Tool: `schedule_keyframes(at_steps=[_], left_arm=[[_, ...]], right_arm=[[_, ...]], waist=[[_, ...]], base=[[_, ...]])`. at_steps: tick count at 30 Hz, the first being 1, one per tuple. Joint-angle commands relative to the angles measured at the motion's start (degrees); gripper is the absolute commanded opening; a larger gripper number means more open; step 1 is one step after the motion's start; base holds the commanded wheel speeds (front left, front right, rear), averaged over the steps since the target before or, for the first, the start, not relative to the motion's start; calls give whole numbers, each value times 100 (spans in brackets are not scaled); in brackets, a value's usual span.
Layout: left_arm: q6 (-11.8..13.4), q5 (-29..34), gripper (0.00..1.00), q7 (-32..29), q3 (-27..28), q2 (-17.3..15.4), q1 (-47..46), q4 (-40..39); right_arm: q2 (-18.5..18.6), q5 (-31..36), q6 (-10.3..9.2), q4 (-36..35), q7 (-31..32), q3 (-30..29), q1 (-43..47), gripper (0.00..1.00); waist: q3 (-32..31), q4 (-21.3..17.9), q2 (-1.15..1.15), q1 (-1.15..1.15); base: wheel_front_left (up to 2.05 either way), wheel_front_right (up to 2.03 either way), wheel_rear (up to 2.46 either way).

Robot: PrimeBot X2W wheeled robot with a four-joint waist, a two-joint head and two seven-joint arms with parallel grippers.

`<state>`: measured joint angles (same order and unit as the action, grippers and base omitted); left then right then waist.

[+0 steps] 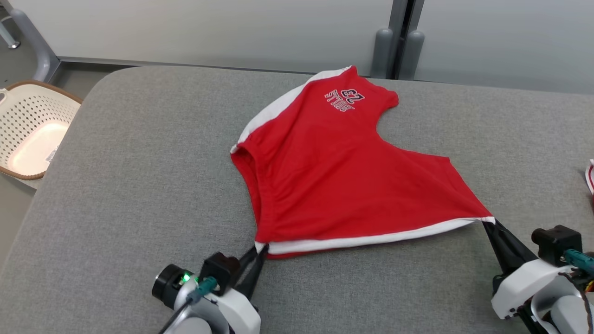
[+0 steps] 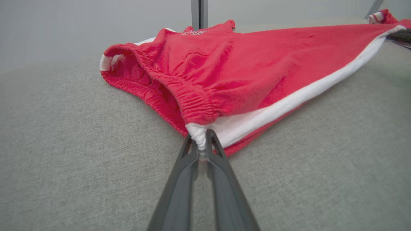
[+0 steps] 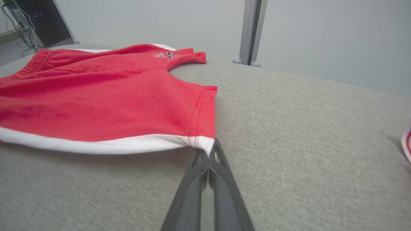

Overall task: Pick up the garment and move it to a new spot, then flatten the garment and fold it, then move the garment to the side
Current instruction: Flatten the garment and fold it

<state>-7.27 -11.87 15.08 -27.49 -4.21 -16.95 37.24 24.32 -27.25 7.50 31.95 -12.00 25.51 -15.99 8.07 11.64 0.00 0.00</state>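
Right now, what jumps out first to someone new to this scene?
The red shorts lie spread across the middle of the grey padded table. Both grippers pinch their near edge: the left gripper shut on the waistband corner, the right gripper on the leg-hem corner, the white side stripe pulled straight between them. A pale perforated basket sits off the table's left side.
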Motion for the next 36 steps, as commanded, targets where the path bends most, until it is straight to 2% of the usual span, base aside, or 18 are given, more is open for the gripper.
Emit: schedule_keyframes(at_steps=[1, 8, 17, 20, 23, 29, 31, 32, 36], left_arm=[[-22, 65, 0, 10, -98, -66, 67, -26], [-19, -49, 0, -172, -1056, -403, 282, -357], [-20, -538, 0, -912, -1710, -1039, 764, -1697], [107, -234, 0, -1107, -1900, -1313, 885, -2120], [185, -301, 0, -1251, -1969, -1346, 1107, -2473], [281, -365, 0, -1395, -1945, -1403, 1194, -2936], [365, -332, 0, -1422, -1870, -1418, 1090, -3083], [442, -306, 0, -1429, -1793, -1399, 972, -3190], [506, -331, 0, -1469, -1681, -1361, 747, -3301]], right_arm=[[100, -65, -3, -52, 25, 18, 62, 0], [676, -163, -3, -378, 317, 98, 360, 0], [1596, -499, -4, -1516, 1089, 73, 1186, 0], [1858, -672, -4, -1894, 1445, -87, 1649, 0], [2165, -822, -7, -2341, 1753, -291, 2020, 0], [2498, -879, -8, -2963, 2114, -796, 2262, 0], [2577, -848, -7, -3202, 2285, -866, 2167, 0], [2764, -763, -7, -3391, 2502, -841, 1997, 0], [3026, -825, -7, -3664, 2851, -753, 1452, 0]], waist=[[-44, -1, 0, 0], [-219, -98, 0, 0], [-377, -214, 0, 0], [-442, -167, 0, 0], [-421, -142, 0, 0], [-360, -49, 0, 0], [-319, -16, 0, 0], [-264, 26, 0, 0], [-150, 145, 0, 0]], base=[[0, 0, 0], [0, 0, 0], [0, 0, 0], [0, 0, 0], [0, 0, 0], [0, 0, 0], [0, 0, 0], [0, 0, 0], [0, 0, 0]])
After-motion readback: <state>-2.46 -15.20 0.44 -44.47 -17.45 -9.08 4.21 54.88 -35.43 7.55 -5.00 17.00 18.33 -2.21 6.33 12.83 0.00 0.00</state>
